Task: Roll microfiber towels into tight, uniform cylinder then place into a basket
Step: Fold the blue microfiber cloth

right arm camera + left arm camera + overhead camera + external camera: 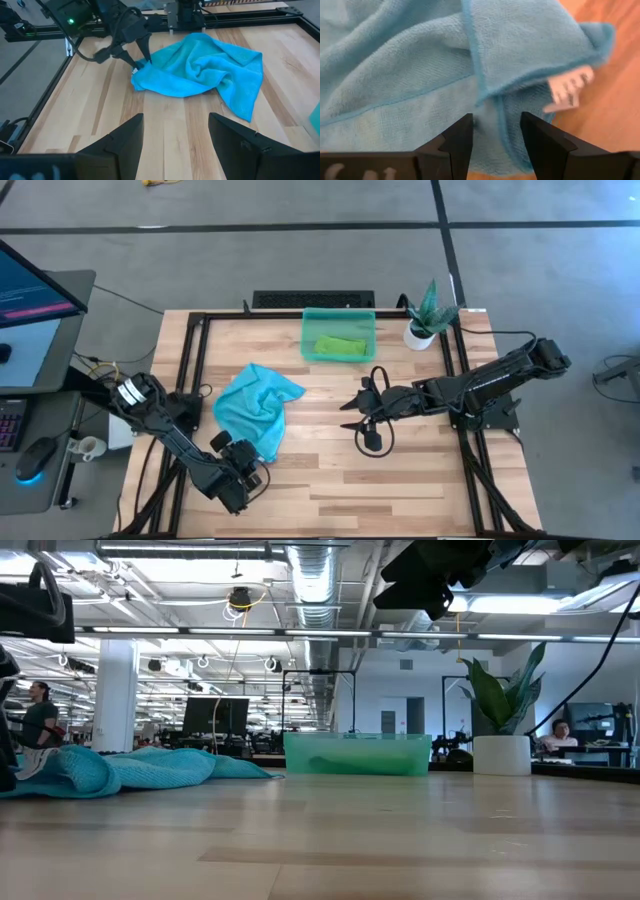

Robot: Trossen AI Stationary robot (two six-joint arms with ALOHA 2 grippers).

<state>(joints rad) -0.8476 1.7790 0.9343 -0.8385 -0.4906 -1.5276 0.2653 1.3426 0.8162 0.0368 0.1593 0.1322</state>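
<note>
The left gripper (142,59), fingers apart, reaches the crumpled turquoise microfiber towel's (256,405) tagged corner, probably to pinch and flatten it; right gripper (356,412) waits open.

High view looks straight down; low view skims the pale wooden table (400,840); both wrist views share the crumpled turquoise microfiber towel (200,67)

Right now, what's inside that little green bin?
The basket holds a rolled lime green towel, lying along the bottom. Whatever lies beneath the roll is hidden.
</note>
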